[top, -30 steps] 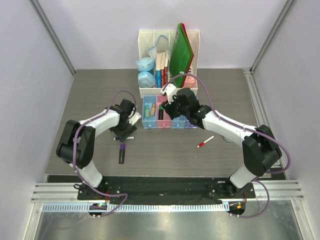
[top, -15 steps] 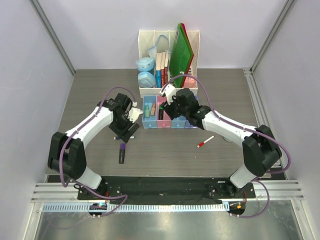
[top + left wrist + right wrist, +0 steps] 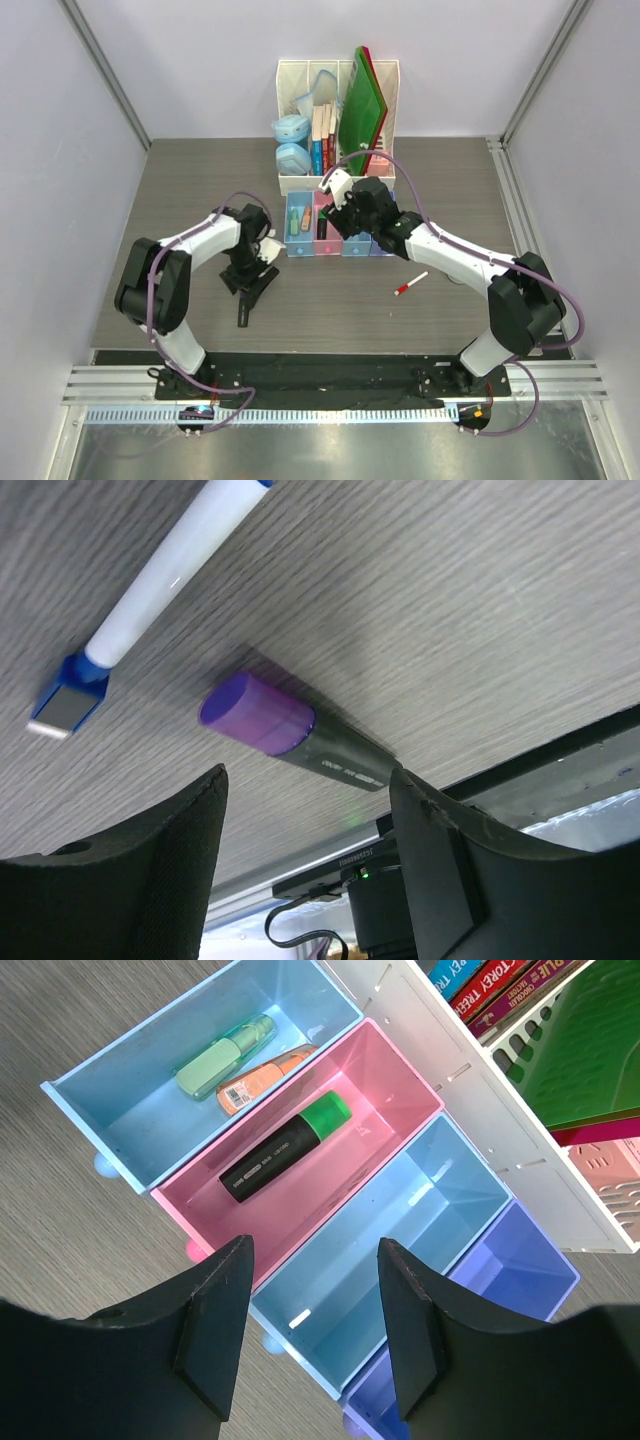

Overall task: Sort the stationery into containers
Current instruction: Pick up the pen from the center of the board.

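Pale lilac walls close in the cell on the left, with a slanted aluminium post (image 3: pixel 105 70) running down to the back corner of the grey wood-grain bench (image 3: pixel 180 190). The left tool (image 3: pixel 251 284) hangs low over the near-left part of the bench, its two dark fingers (image 3: pixel 150 860) spread wide and gripping nothing. Just beyond them, lying flat on the surface, is a black marker with a purple end (image 3: pixel 300 732), and beside it, apart from it, a thin white pen with a blue cap (image 3: pixel 150 580). Further right, four oblong trays stand side by side at the foot of the white file rack (image 3: pixel 338 80), which holds books, green folders and pale blue cases. The first light blue tray (image 3: pixel 150 1125) holds a mint highlighter (image 3: pixel 225 1052) and a small orange piece (image 3: pixel 262 1078) next to each other. The pink tray (image 3: pixel 380 1080) holds a black marker with a green end (image 3: pixel 285 1147) lying lengthwise. Then come the second light blue tray (image 3: pixel 420 1200) and the purple tray (image 3: pixel 505 1260). The right tool (image 3: pixel 312 1255) hovers above the trays, jaws wide apart and carrying nothing. Right of it, a white pen with a red cap (image 3: pixel 410 283) lies alone on the bench, well apart from the trays. An aluminium rail (image 3: pixel 510 200) borders the right edge, before the pale right wall.
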Robot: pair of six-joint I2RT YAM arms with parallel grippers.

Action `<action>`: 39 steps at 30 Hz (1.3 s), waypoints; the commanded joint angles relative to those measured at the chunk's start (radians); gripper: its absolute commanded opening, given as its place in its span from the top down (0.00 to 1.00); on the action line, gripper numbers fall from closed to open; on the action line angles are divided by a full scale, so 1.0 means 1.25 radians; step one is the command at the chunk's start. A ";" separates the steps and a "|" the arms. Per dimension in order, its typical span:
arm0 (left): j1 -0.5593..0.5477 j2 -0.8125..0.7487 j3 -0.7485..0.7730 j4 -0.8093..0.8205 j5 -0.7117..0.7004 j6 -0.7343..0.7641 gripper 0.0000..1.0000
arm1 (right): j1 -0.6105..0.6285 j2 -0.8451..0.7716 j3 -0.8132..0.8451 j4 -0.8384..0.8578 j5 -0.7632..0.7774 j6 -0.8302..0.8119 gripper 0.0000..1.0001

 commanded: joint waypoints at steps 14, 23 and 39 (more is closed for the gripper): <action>-0.003 0.130 0.039 0.010 -0.027 -0.023 0.44 | 0.006 -0.048 0.009 0.024 0.007 -0.010 0.42; -0.005 0.140 0.035 0.008 -0.021 -0.021 0.74 | 0.008 -0.061 0.009 0.025 0.012 -0.012 0.42; -0.005 -0.040 0.052 0.021 0.040 0.008 1.00 | 0.014 -0.062 0.019 0.016 0.025 -0.021 0.42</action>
